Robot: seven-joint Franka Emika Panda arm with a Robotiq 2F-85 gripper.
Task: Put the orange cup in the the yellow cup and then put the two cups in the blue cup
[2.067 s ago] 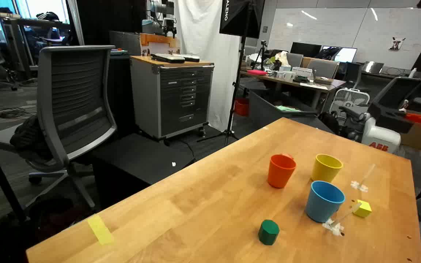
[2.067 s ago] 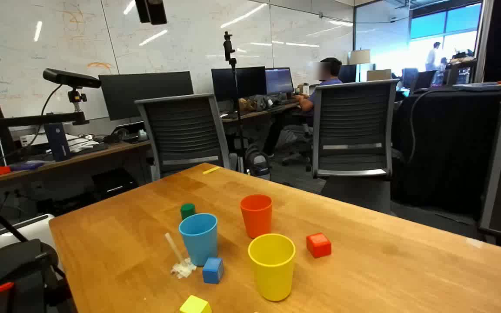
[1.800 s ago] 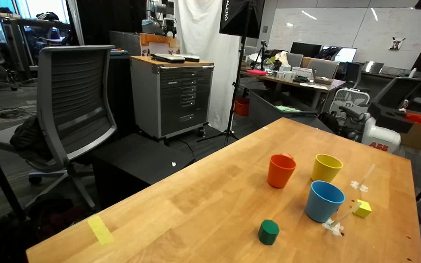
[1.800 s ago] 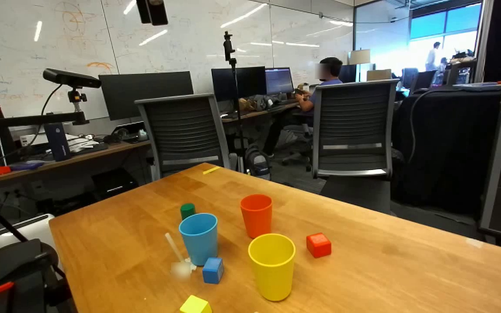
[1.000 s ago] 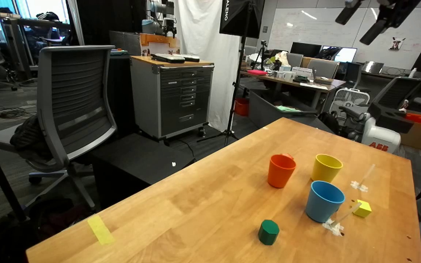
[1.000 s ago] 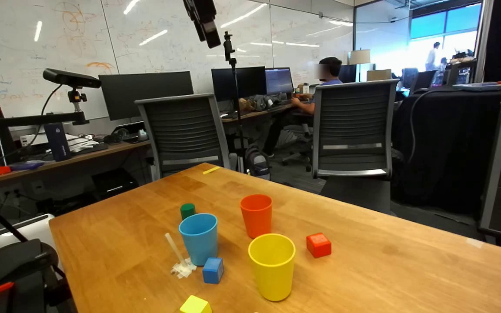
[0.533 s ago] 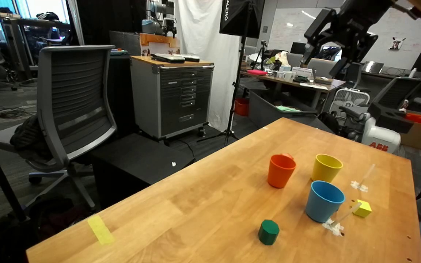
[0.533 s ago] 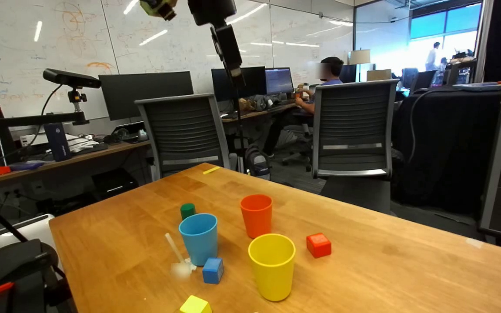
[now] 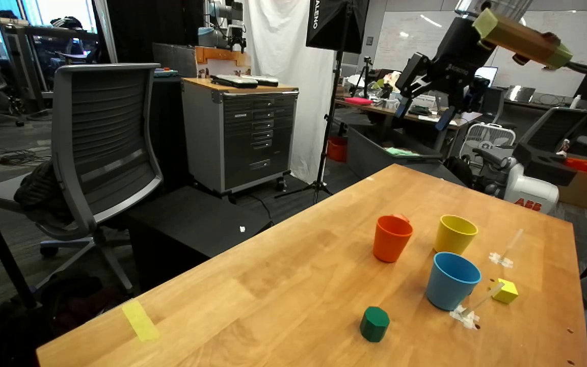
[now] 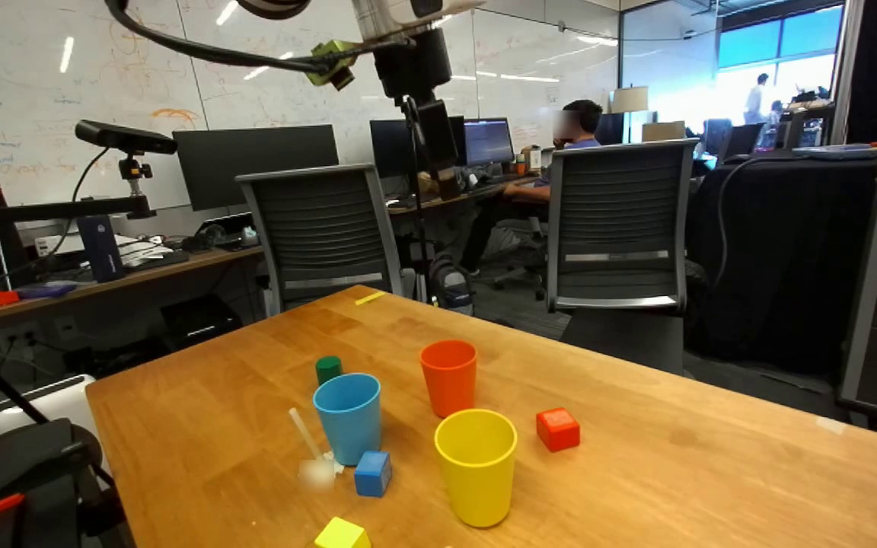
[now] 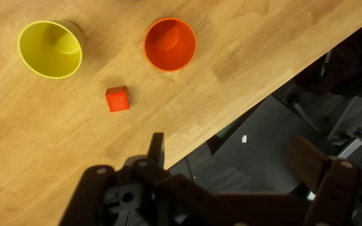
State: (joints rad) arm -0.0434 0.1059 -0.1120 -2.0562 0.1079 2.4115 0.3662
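Note:
The orange cup [image 9: 391, 243] stands upright on the wooden table in both exterior views [image 10: 450, 384]. The yellow cup [image 9: 454, 238] stands upright near it, and it also shows in an exterior view [image 10: 478, 491]. The blue cup [image 9: 448, 289] stands upright beside them, and it also shows in an exterior view [image 10: 350, 430]. In the wrist view the orange cup [image 11: 170, 45] and yellow cup [image 11: 50, 50] are both empty; the blue cup is out of view. My gripper [image 9: 423, 114] is open and empty, high above the cups. In the wrist view the gripper [image 11: 227, 140] spans the table edge.
A red block [image 11: 118, 99] lies near the orange and yellow cups. A blue block [image 10: 372, 473] lies beside the blue cup. A yellow block [image 9: 506, 291] and a green block [image 9: 374, 324] lie farther off. A taped-down stick [image 9: 484, 298] rises beside the blue cup.
My gripper has come into view from the top and moved down and over toward the table, its jaws staying apart. The cups and blocks have not moved.

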